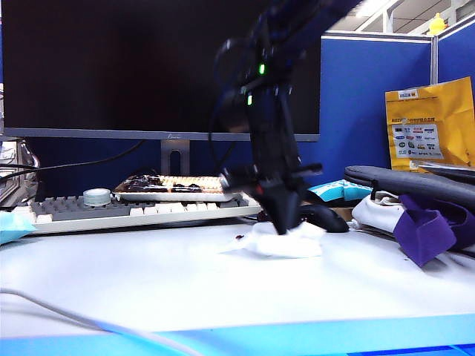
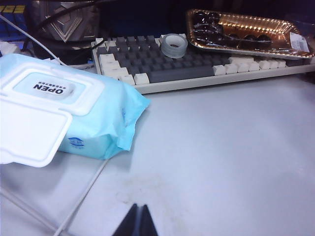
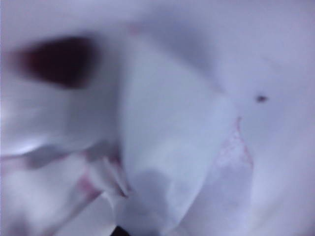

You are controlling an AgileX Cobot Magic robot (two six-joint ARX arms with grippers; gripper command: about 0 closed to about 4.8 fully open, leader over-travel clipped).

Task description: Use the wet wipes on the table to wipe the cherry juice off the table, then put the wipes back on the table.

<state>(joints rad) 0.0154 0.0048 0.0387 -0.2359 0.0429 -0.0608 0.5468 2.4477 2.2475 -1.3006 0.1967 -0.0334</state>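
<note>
Wet wipes (image 1: 278, 241) soft crumpled white cloth-like tissue; table (image 1: 148, 282) smooth matt white.

One keyboard (image 2: 206, 69), one tape roll (image 2: 173, 45)

Exterior camera sat low at the worktop (image 1: 148, 282) front edge, facing the keyboard (image 1: 111, 211) and monitor. Left wrist camera looked across the same keyboard (image 2: 197, 64). Right wrist camera was pressed close over the wipe (image 3: 167, 162), blurred.
</note>
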